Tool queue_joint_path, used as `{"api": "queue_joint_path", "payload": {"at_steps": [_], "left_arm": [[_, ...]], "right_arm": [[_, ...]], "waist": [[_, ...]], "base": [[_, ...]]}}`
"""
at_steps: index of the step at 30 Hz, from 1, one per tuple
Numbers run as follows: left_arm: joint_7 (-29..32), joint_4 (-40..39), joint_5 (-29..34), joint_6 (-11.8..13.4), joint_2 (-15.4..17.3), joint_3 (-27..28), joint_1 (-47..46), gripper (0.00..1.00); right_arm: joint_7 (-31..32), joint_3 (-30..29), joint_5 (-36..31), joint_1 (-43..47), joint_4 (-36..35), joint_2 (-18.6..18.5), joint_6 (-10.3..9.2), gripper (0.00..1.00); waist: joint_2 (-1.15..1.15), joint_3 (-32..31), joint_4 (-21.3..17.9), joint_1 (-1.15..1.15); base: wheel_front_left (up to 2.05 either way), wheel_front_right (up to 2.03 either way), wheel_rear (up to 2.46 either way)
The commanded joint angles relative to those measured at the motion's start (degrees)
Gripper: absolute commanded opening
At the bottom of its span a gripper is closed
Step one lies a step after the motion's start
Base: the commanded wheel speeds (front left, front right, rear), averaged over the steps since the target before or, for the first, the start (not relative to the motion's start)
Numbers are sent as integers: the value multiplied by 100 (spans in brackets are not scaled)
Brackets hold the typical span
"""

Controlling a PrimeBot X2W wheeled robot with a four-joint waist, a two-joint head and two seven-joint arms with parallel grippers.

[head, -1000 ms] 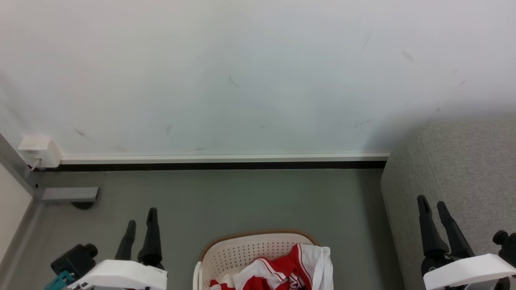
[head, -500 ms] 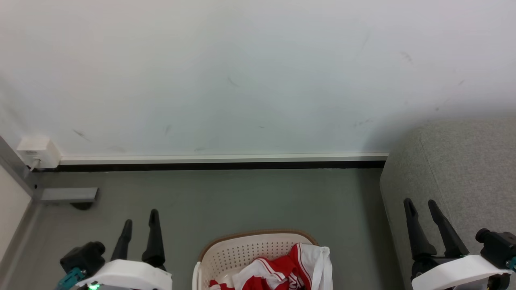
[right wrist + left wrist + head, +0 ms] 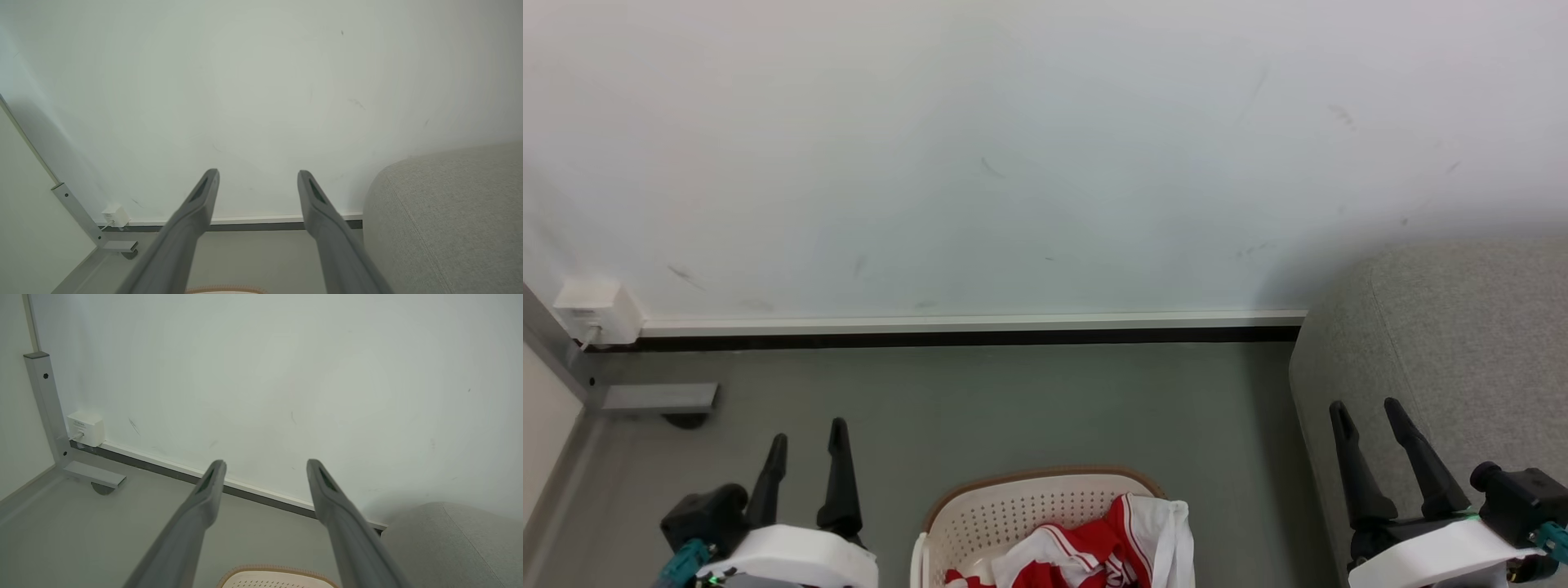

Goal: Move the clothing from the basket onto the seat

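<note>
The cream basket [image 3: 1013, 510] with a brown rim stands on the floor at the bottom middle of the head view, and its rim [image 3: 278, 571] also shows in the left wrist view. Red-and-white clothing [image 3: 1107, 543] lies heaped in its right half. The grey seat [image 3: 1462, 343] rises at the right and shows again as the seat [image 3: 449, 220] in the right wrist view. My left gripper [image 3: 806, 437] hangs open left of the basket, empty. My right gripper [image 3: 1365, 411] stands open in front of the seat's edge, empty.
A white wall with a white-and-black skirting strip [image 3: 972, 327] closes the far side. A white socket box [image 3: 596, 310] and a grey metal post foot [image 3: 658, 398] sit at the left corner. Grey floor [image 3: 1013, 400] lies between the basket and the wall.
Both grippers have drifted inward toward the basket: the left one to the right, the right one to the left. Both stay open. The basket and clothing lie as before.
</note>
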Motion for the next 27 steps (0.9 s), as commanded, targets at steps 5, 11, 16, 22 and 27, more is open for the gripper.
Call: {"api": "queue_joint_path", "payload": {"at_steps": [5,11,16,22,27], "left_arm": [[-110,-59,365,43,60,4,-82,100],[-191,-47,651,69,55,-25,-76,100],[-259,-15,914,101,55,-31,-71,100],[-334,8,1143,125,46,-43,-85,100],[-384,15,1369,136,41,-72,-102,100]], "right_arm": [[-109,30,-308,-127,-18,-76,-8,100],[-188,10,-563,-131,26,-55,-9,100],[-249,-9,-758,-133,68,-43,-10,100],[-312,3,-1005,-143,120,-46,-10,100],[-365,29,-1159,-165,140,-49,-11,100]], "waist": [[0,3,-13,0],[0,2,-26,0],[0,9,-35,0],[0,20,-42,0],[0,30,-45,0]], "base": [[0,0,0],[0,0,0],[0,0,0],[0,0,0],[0,0,0]]}}
